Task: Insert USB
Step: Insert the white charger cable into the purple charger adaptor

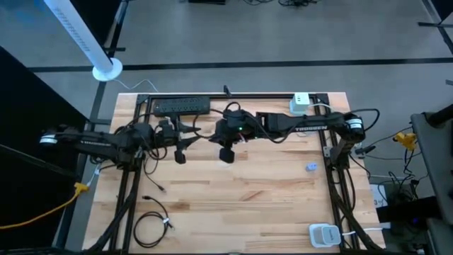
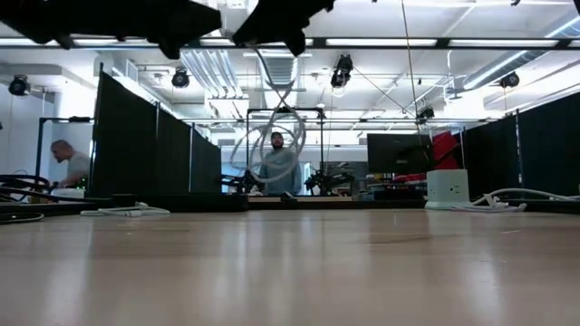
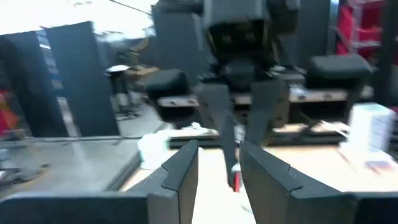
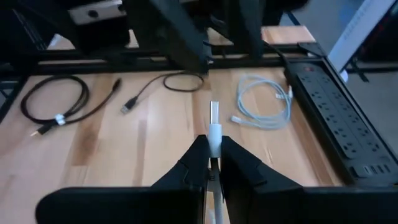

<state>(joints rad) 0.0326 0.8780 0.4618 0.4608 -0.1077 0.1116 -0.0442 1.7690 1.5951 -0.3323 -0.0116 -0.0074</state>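
My right gripper [image 4: 213,146] hovers above the table's middle [image 1: 226,154] and is shut on a white USB plug. The plug's metal end [image 4: 214,112] sticks out ahead of the fingers. A white cable [image 2: 272,136] loops down below the arms in the low view. In the right wrist view a white coil [image 4: 264,99] shows beside the black power strip [image 4: 336,112]. My left gripper [image 3: 219,155] is open and empty, just left of the right one [image 1: 180,154] and facing it. The power strip [image 1: 182,106] lies at the table's far edge. My right gripper pinches the white body of the USB plug [image 4: 214,134] between its two fingers, just behind the metal end. The plug lies along the fingers and points toward the table's left. It is lifted clear of the table.
Black cables [image 4: 56,102] [image 4: 161,87] lie on the wood to the left, and another black coil [image 1: 152,227] sits at the near left corner. A white charger block [image 1: 301,103] stands at the far right edge. A small blue piece [image 1: 311,167] and a white device [image 1: 324,234] lie to the right. People stand in the room behind.
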